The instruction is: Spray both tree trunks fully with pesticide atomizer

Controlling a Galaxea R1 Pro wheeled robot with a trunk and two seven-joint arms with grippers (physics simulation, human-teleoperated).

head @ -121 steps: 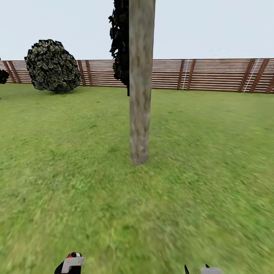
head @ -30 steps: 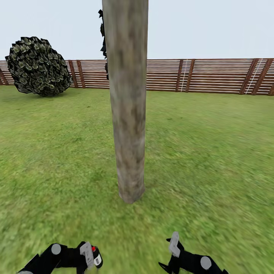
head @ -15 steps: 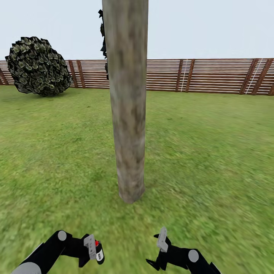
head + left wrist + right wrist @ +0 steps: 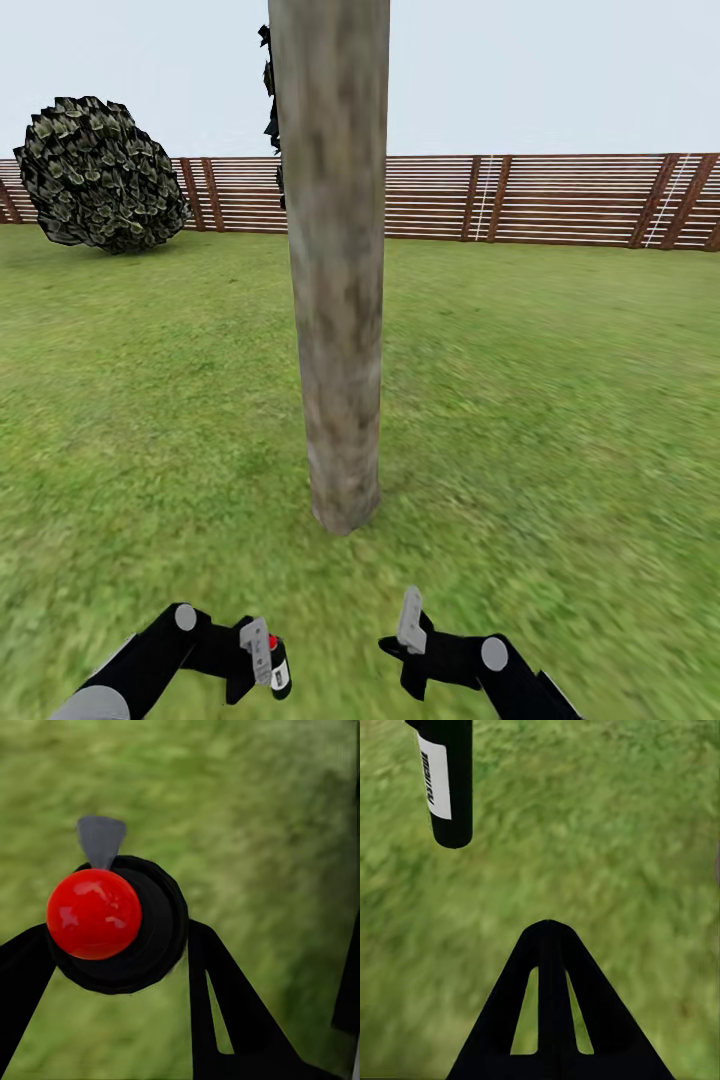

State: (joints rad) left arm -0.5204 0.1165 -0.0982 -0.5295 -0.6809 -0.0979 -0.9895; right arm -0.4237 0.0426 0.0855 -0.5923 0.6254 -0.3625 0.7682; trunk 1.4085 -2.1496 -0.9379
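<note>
Green lawn (image 4: pixel 560 400) spreads across the head view up to a horizontal-slat reddish-brown wooden fence (image 4: pixel 560 200) under a pale sky. Near the middle of that view stands a thick, straight, bare trunk of mottled beige-grey bark (image 4: pixel 335 300), rising out of the top of the picture, with its foot set in the grass. Behind it, partly hidden, a dark ragged conifer (image 4: pixel 272 110) shows along its left edge. Far off to the left, in front of the fence, sits a round dark shrub (image 4: pixel 100 172).

Low in the head view both black arms reach forward over the grass, well short of the trunk's foot. The left gripper (image 4: pixel 262 655) is clamped on the small black pesticide atomizer with a red top and a white label (image 4: pixel 279 668), which hangs upright above the lawn. In the left wrist view the bottle (image 4: pixel 112 922) is seen from above: its round red cap sits over the dark body, a pale grey trigger points away, and the black fingers (image 4: pixel 217 997) press on either side.

The right gripper (image 4: pixel 403 640) is beside the left one and apart from it, holding nothing. In the right wrist view its two black fingers (image 4: pixel 551 1020) lie closed together into one wedge over the grass, and the atomizer (image 4: pixel 446 780) hangs off to one side.
</note>
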